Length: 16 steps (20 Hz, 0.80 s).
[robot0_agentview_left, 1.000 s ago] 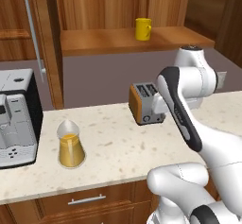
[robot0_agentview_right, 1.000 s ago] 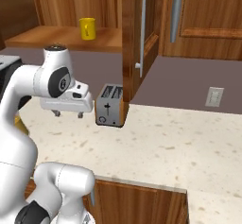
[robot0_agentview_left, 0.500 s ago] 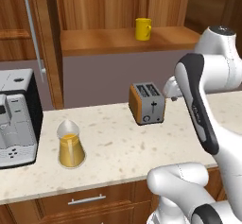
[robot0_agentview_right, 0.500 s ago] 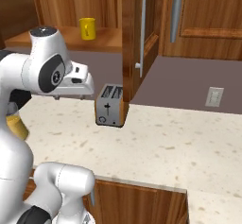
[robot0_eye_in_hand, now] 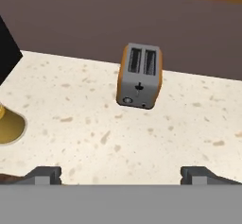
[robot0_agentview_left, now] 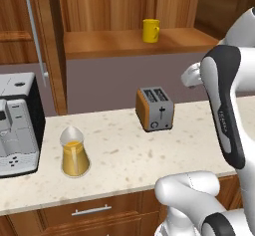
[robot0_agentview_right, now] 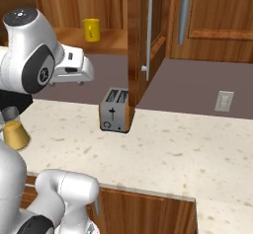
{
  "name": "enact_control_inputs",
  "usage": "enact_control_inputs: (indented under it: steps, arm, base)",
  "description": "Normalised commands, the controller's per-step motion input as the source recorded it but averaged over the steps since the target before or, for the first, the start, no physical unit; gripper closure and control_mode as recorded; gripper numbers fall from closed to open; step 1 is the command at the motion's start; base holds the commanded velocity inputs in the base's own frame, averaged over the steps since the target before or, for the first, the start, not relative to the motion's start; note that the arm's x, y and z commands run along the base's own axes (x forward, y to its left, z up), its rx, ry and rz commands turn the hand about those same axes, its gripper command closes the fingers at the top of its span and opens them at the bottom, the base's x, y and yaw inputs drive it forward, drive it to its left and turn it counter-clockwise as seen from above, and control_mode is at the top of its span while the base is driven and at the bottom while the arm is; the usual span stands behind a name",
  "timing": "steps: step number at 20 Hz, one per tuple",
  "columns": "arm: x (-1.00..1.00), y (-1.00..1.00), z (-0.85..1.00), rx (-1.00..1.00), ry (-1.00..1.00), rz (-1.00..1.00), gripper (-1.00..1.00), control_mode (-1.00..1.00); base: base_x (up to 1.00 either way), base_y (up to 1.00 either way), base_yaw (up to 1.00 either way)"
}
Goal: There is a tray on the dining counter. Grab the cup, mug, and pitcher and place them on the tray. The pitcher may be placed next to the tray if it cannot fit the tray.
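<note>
The short yellow mug (robot0_agentview_left: 151, 30) (robot0_agentview_right: 91, 29) stands on a wooden shelf in the cabinet recess, above and behind the counter. The clear pitcher (robot0_agentview_left: 74, 153) (robot0_agentview_right: 15, 130) with orange liquid stands on the beige appliance counter, left of the toaster; its base shows at the hand view's left edge (robot0_eye_in_hand: 9, 126). My gripper (robot0_eye_in_hand: 122, 175) hangs open and empty high above that counter, looking down at the toaster, well right of the pitcher and below the mug's shelf. The cup, the tray and the dining counter are out of view.
An orange and silver toaster (robot0_agentview_left: 155, 109) (robot0_agentview_right: 116, 111) (robot0_eye_in_hand: 139, 76) stands mid-counter near the back wall. A coffee machine (robot0_agentview_left: 17, 125) sits at the far left. A tall wooden cabinet with a long handle (robot0_agentview_right: 147, 30) juts out beside the toaster. The counter front edge (robot0_agentview_left: 99, 195) lies close.
The arm has lifted the hand up and away from the toaster, a little to the right. The jaws stayed open. Nothing on the counter moved.
</note>
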Motion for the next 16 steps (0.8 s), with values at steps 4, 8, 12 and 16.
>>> enact_control_inputs:
  steps: [4,8,12,16]
  arm:
    - [0.00,0.00,0.27,0.04,-0.10,0.00,-1.00,-1.00]
    - [0.00,0.00,0.24,0.03,-0.15,0.00,-1.00,-1.00]
    - [0.10,0.00,0.34,0.00,-0.12,0.00,-1.00,-1.00]
    - [0.34,0.10,0.43,0.00,-0.05,0.00,-1.00,-1.00]
  base:
    - [0.00,0.00,0.00]
    - [0.00,0.00,0.00]
    - [0.00,0.00,0.00]
    - [0.00,0.00,0.00]
